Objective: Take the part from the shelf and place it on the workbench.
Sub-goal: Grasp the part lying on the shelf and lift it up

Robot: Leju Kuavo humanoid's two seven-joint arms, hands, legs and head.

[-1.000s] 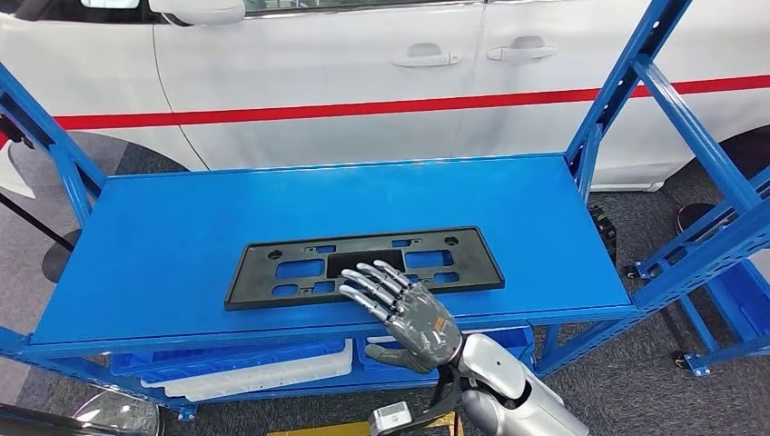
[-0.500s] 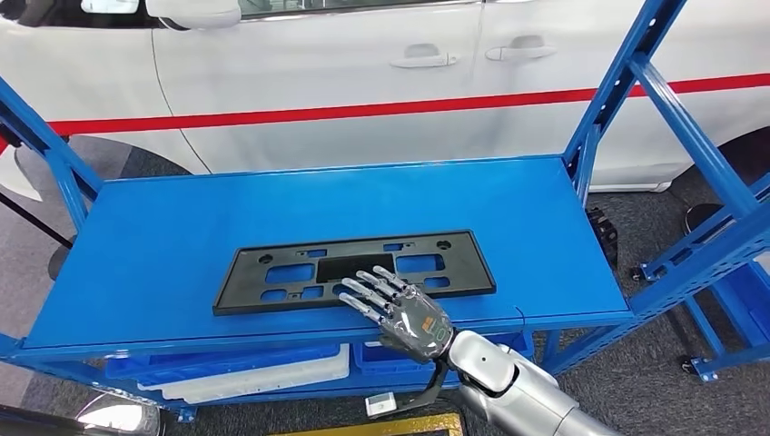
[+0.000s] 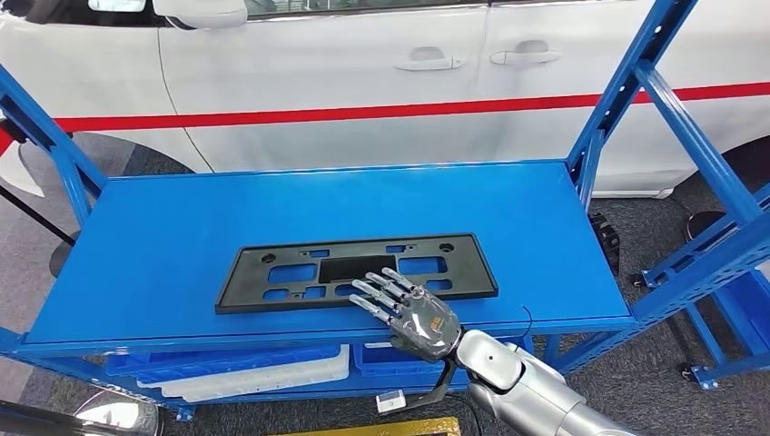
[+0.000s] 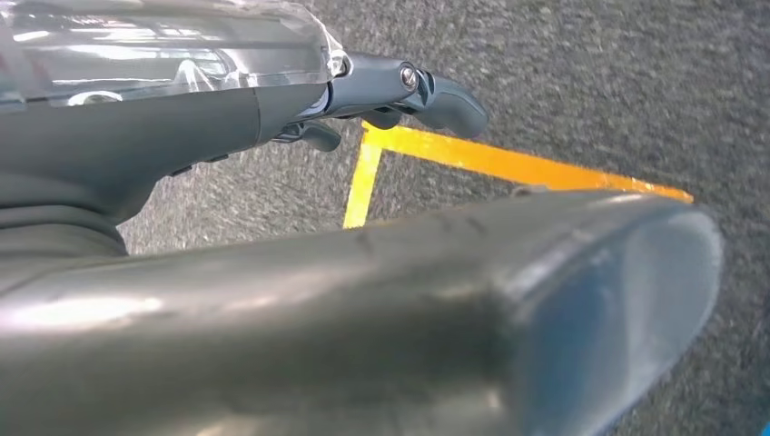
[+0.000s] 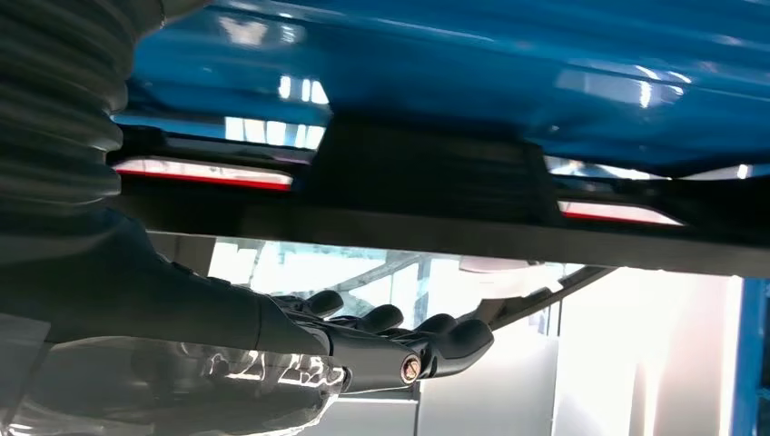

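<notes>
Hovering right hand (image 3: 410,313) – fingers spread over flat black slotted part (image 3: 354,271).

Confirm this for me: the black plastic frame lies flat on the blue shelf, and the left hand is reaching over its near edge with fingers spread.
Not quite. It is the right hand that reaches over the near edge, not the left; the head view shows its arm coming in from the lower right. The rest stands: the black plastic frame lies flat on the blue shelf, and the fingers are spread.
</notes>
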